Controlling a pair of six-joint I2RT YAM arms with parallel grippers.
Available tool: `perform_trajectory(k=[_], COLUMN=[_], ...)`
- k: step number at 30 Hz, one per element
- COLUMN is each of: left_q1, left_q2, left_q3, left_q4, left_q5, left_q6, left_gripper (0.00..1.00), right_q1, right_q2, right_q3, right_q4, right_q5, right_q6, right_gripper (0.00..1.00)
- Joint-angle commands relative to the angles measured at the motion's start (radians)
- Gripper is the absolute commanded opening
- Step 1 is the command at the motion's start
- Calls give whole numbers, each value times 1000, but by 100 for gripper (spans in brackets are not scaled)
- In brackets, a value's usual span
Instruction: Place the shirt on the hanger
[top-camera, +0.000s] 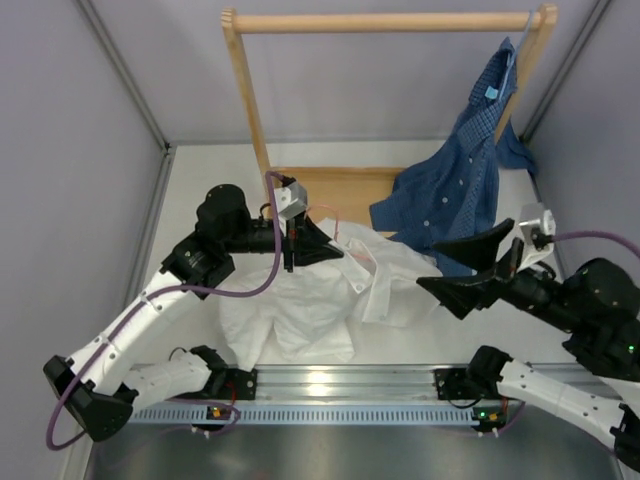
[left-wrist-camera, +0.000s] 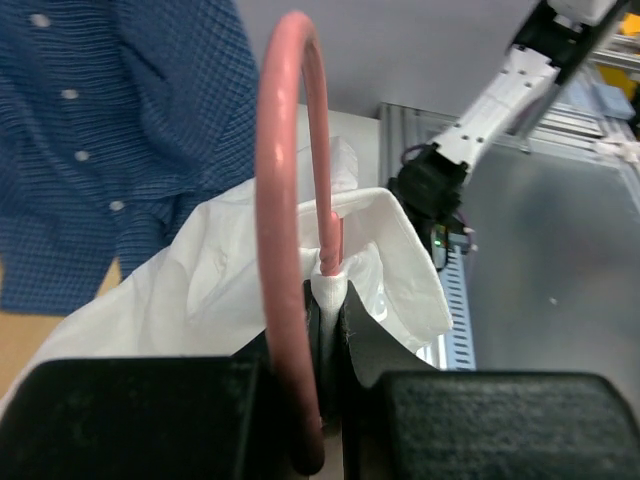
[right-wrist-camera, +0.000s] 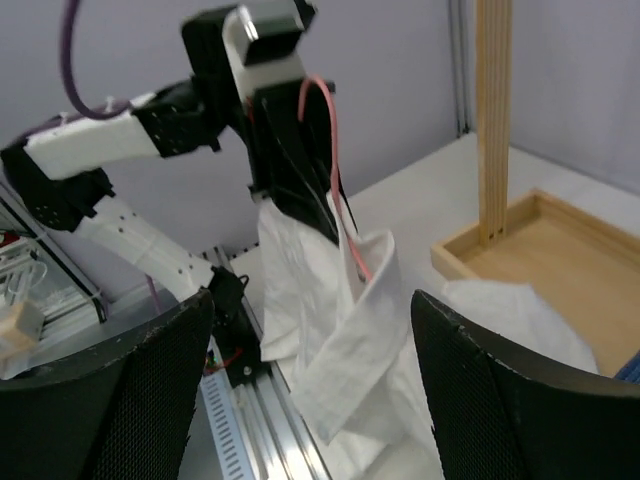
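Observation:
The white shirt (top-camera: 330, 295) lies crumpled mid-table, partly lifted at its collar. My left gripper (top-camera: 318, 245) is shut on the shirt's collar fabric and the neck of the pink hanger (left-wrist-camera: 285, 200); the hanger's hook curves up past the fingers (left-wrist-camera: 400, 350) in the left wrist view. In the right wrist view the shirt (right-wrist-camera: 340, 320) hangs from the left gripper with the pink hanger (right-wrist-camera: 335, 170) running into the collar. My right gripper (top-camera: 470, 265) is open and empty, just right of the shirt, its fingers (right-wrist-camera: 500, 400) wide apart.
A wooden rack (top-camera: 390, 22) with a tray base (top-camera: 340, 190) stands at the back. A dark blue checked shirt (top-camera: 455, 190) hangs from its right end and drapes onto the table beside the white shirt. An aluminium rail (top-camera: 340, 385) runs along the near edge.

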Motion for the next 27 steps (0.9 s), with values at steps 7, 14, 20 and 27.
perform_trajectory(k=[7, 14, 20, 27], left_q1=[-95, -111, -112, -111], left_q2=[63, 67, 67, 29], left_q3=[37, 40, 31, 73], left_q4=[173, 173, 173, 87], left_q5=[283, 326, 308, 26], left_q6=[-18, -24, -36, 12], left_gripper=[0, 0, 0, 98], right_q1=[7, 7, 6, 7], right_q2=[446, 561, 577, 474], right_q3=[411, 431, 371, 269], right_q4=[-129, 3, 97, 154], right_q5=[-287, -392, -415, -255], right_q6=[-207, -196, -190, -218], right_gripper=[68, 60, 1, 0])
